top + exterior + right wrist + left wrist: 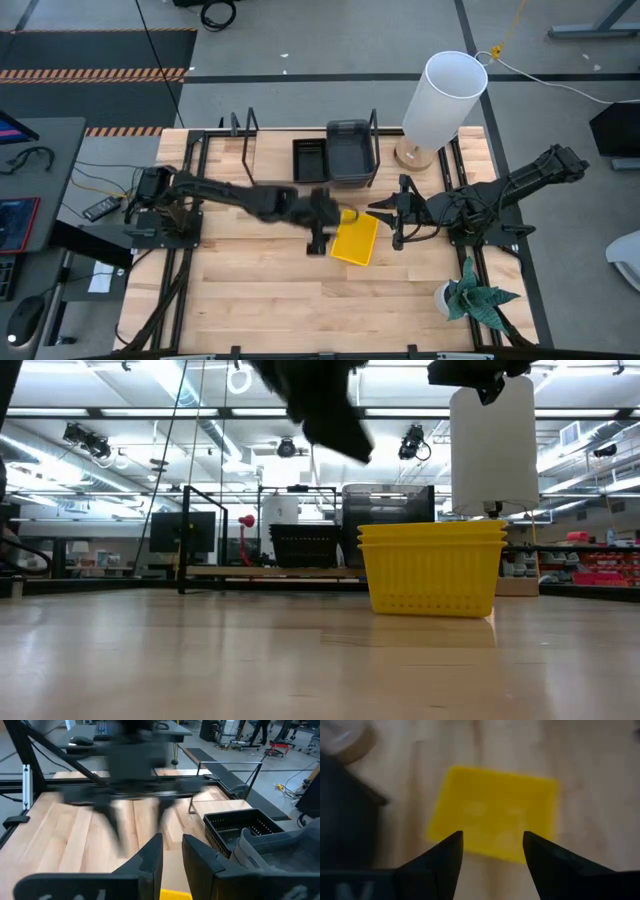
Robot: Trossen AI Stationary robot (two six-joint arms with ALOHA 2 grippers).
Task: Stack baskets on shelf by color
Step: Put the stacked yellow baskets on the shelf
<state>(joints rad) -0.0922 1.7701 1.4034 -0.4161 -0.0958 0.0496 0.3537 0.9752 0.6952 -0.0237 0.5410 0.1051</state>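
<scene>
Your left gripper (492,851) hangs with its fingers spread and empty, and the yellow baskets (495,810) lie straight below and just ahead of the tips, nested as one stack on the tabletop (260,290). The stack's long axis runs along the line between the fingers, so you would close over its length. Your right gripper (392,222) waits just beside the stack's far side, its fingers a little apart and holding nothing. Both sit close; the left is over the stack, so I judge it the better placed. Beyond the fingers, the shelf (270,150) carries a black basket (308,160) and a grey one (350,152). No readable writing shows anywhere.
</scene>
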